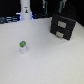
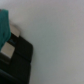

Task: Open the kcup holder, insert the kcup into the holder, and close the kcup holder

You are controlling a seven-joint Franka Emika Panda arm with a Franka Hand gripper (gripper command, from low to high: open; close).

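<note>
The kcup (image 1: 22,46), a small white pod with a bright green top, stands upright on the white table (image 1: 45,60) towards the exterior view's left. The kcup holder (image 1: 62,26), a black box with two pale front handles, sits at the back on the exterior view's right, with its drawers looking shut. In the wrist view the holder (image 2: 17,57) fills one corner, with two pale handles (image 2: 7,50) showing. A dark blurred shape (image 1: 61,7) just above the holder may be my arm. The teal shape at the wrist view's edge is likely one of my fingers.
A tall white bottle-shaped post (image 1: 25,10) stands at the back on the exterior view's left. Dark clutter runs along the table's far edge. A teal object (image 2: 3,25) shows at the wrist view's edge beside the holder.
</note>
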